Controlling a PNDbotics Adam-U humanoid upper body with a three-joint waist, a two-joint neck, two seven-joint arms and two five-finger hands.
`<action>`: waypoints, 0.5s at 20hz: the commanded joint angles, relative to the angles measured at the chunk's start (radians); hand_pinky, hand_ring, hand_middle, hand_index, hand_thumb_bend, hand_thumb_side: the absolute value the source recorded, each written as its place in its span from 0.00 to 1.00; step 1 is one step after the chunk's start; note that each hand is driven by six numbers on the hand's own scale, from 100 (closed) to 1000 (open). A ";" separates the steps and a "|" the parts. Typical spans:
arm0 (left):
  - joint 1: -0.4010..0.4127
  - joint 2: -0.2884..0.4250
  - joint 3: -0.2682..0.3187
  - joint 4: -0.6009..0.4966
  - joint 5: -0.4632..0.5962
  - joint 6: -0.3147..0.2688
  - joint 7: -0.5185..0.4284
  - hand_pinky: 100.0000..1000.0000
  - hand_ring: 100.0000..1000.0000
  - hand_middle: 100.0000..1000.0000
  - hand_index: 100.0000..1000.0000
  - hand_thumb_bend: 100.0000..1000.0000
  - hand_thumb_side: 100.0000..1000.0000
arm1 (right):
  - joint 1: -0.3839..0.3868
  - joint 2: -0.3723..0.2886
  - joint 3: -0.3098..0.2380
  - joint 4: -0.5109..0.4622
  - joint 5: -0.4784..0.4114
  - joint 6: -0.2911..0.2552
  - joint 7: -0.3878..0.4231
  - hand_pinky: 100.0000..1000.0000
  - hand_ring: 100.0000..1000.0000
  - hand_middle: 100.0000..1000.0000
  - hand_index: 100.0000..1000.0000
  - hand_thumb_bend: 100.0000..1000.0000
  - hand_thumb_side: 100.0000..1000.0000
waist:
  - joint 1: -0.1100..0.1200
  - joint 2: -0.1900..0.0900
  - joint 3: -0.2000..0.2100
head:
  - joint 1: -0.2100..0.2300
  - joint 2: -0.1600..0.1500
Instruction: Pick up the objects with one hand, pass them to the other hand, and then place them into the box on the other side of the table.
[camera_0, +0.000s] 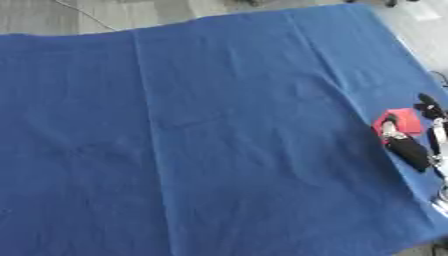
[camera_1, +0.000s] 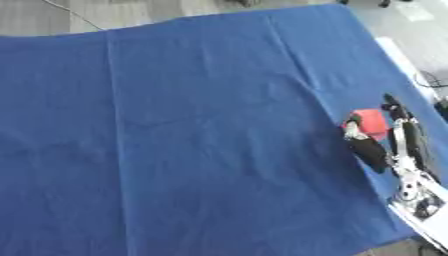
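A small flat red object lies on the blue cloth close to the table's right edge. My right hand reaches in from the lower right. Its black thumb touches the object's left side and its fingers run along the right side, but the hand is open and does not grip the object. The object is not lifted off the cloth. My left hand shows in neither view, and no box is visible.
The blue cloth, with a few long creases, covers the whole table. Grey floor lies beyond the far edge, with a thin cable on it. A pale strip runs along the table's right side.
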 joint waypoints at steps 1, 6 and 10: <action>-0.005 0.022 0.015 -0.017 0.000 -0.003 0.001 0.90 0.74 0.67 0.78 0.00 0.79 | 0.000 -0.033 -0.009 -0.009 -0.001 0.087 -0.082 1.00 0.93 0.87 1.00 0.00 0.53 | -0.002 -0.025 -0.002 | -0.002 -0.008; -0.003 0.022 0.015 -0.017 0.001 -0.002 0.002 0.90 0.73 0.67 0.78 0.00 0.80 | 0.006 -0.028 -0.014 -0.009 0.003 0.110 -0.104 1.00 0.93 0.87 1.00 0.00 0.52 | -0.003 -0.026 -0.005 | 0.000 -0.006; -0.004 0.022 0.015 -0.017 0.002 -0.001 0.002 0.90 0.73 0.67 0.78 0.00 0.79 | 0.009 -0.026 -0.014 -0.009 0.005 0.128 -0.105 1.00 0.94 0.87 1.00 0.00 0.53 | -0.002 -0.027 -0.007 | 0.000 -0.006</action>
